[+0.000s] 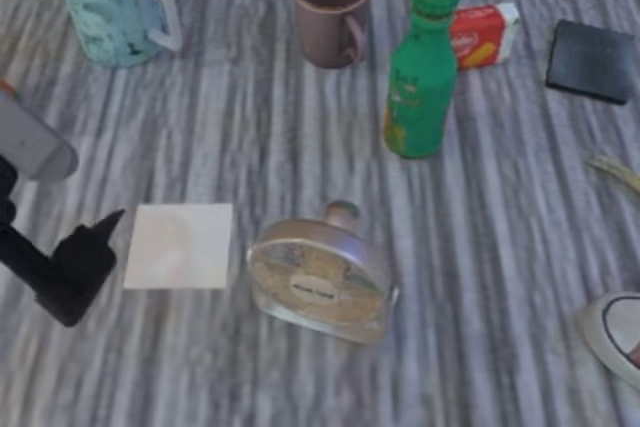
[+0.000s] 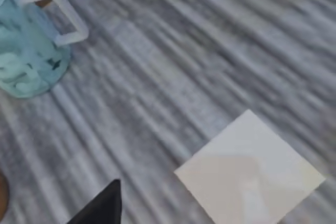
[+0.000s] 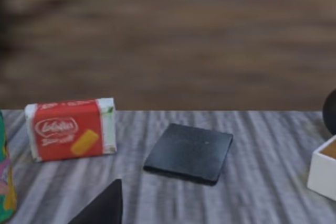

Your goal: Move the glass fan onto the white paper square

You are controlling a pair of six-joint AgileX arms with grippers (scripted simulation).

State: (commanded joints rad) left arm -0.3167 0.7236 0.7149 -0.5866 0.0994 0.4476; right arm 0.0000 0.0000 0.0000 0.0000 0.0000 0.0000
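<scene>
— One gripper working?
— Yes, my left gripper point(image 1: 100, 232), at nine o'clock of the white paper square point(image 1: 180, 245); its spread I cannot tell. The glass fan point(image 1: 320, 282) lies at the square's three o'clock on the tabletop point(image 1: 500, 247), unmoved.

A rendered tabletop test scene is shown rather than a lived-in room: a grey streaked worktop point(image 1: 300, 127) is scattered with unrelated household items, a patterned blue mug point(image 1: 108, 2), a green bottle point(image 1: 421, 72), a red snack packet point(image 1: 484, 35), against a blurred brown backdrop.
</scene>
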